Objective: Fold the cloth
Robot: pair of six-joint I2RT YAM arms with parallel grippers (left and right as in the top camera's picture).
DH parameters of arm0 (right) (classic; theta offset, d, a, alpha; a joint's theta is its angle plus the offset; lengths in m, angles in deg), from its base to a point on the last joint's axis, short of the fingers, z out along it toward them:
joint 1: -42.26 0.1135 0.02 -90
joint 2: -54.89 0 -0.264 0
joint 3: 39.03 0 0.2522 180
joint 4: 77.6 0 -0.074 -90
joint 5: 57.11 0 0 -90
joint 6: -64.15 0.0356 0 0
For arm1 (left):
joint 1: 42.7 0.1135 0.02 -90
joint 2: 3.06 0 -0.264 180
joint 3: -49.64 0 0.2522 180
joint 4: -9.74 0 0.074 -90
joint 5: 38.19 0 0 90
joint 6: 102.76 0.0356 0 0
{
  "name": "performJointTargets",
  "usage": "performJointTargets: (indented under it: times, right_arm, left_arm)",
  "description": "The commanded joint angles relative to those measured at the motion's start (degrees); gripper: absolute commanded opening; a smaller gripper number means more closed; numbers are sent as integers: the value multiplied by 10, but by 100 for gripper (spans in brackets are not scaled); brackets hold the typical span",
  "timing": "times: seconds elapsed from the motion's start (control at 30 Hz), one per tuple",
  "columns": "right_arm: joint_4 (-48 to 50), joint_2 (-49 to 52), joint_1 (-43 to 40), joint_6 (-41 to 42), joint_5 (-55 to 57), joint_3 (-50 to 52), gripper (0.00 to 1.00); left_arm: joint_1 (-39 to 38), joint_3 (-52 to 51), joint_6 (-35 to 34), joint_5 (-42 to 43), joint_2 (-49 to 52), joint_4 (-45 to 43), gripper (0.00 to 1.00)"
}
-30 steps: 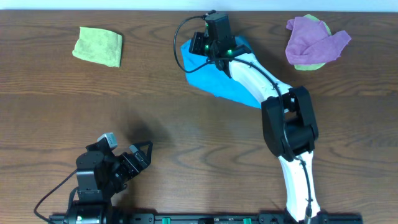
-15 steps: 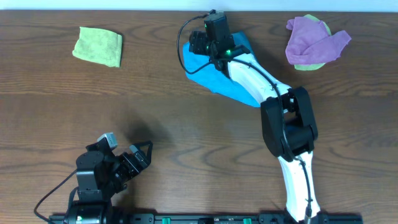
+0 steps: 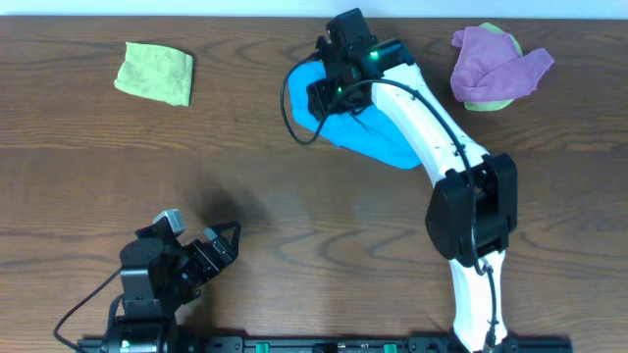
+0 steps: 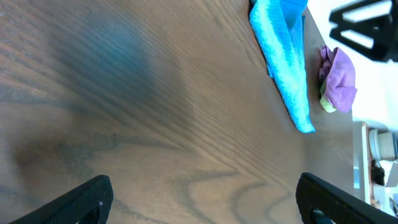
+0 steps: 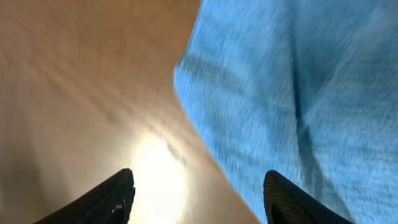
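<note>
The blue terry cloth (image 3: 365, 139) lies rumpled at the far middle of the dark wooden bench (image 3: 294, 206), partly hidden under my white right arm (image 3: 427, 123).

Going from the left, a folded yellow-green cloth (image 3: 155, 72) sits in the far corner, well apart from the job. My left end effector (image 3: 218, 245) sits at the near left edge. Its fingers are spread wide, with only bare wood between them in its wrist view, and it holds nothing.

In the middle, my right end effector (image 3: 324, 98) hangs over the left edge of the blue cloth. Its wrist view shows the fingers spread, with nothing clamped and the cloth's edge running under the gap. That picture is blurred, so I cannot tell whether the tips touch the fabric.

I judge the step in hand to be taking hold of this edge. To do it well, I would settle one finger on the wood and one on the fabric. Then I would pinch only the top layer, lift low, and carry it straight across so the edges meet.

At the far right, a bunched purple cloth (image 3: 496, 64) sits near the blue one but apart from it.
</note>
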Motion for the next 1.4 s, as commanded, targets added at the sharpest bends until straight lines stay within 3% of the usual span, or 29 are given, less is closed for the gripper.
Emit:
performJointTargets:
  times: [0.0,0.23,0.43,0.7,1.37]
  right_arm:
    - [-19,-2,3,-100,-16,12,64]
    - [-66,13,0,-163,-13,21,57]
    - [-75,52,-3,-165,-12,21,53]
    - [-74,82,-2,-165,-12,21,34]
    - [-50,117,-7,-160,3,21,27]
  left_arm:
    - [3,-2,-16,3,0,-2,95]
    - [3,-2,-16,3,0,-3,96]
    - [3,-2,-15,3,0,-2,96]
    - [3,-2,-15,2,0,-2,95]
    - [3,-2,-15,-5,0,-2,95]
